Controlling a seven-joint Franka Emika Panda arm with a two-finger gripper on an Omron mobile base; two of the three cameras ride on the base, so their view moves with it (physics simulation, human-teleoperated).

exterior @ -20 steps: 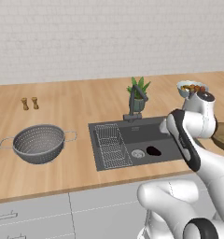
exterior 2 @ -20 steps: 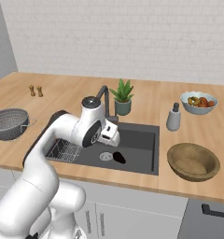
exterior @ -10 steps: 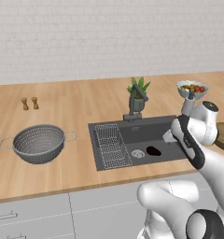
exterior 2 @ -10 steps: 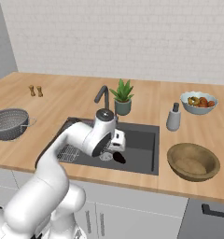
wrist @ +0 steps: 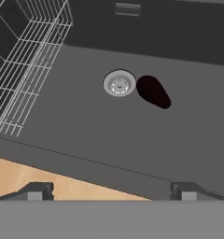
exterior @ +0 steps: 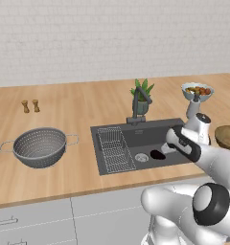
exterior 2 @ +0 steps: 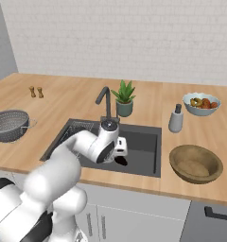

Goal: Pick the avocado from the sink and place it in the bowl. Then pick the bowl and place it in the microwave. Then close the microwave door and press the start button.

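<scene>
The gripper (wrist: 111, 189) has swung down over the sink (exterior: 179, 128), jaws wide and empty. The avocado (wrist: 153, 91) lies just beside the drain (wrist: 119, 83) (not yet grasped), so the pick looks next.

Wooden counter (exterior: 64, 167) – colander (exterior: 39, 147), shakers (exterior: 30, 105), plant (exterior: 143, 95), fruit bowl (exterior: 197, 91), wooden bowl (exterior 2: 196, 163).

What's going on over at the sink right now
The robot arm is reaching over the sink with its gripper open and empty. The avocado lies on the basin floor right beside the drain, not yet touched. The wooden bowl sits empty on the counter to the sink's right.
</scene>
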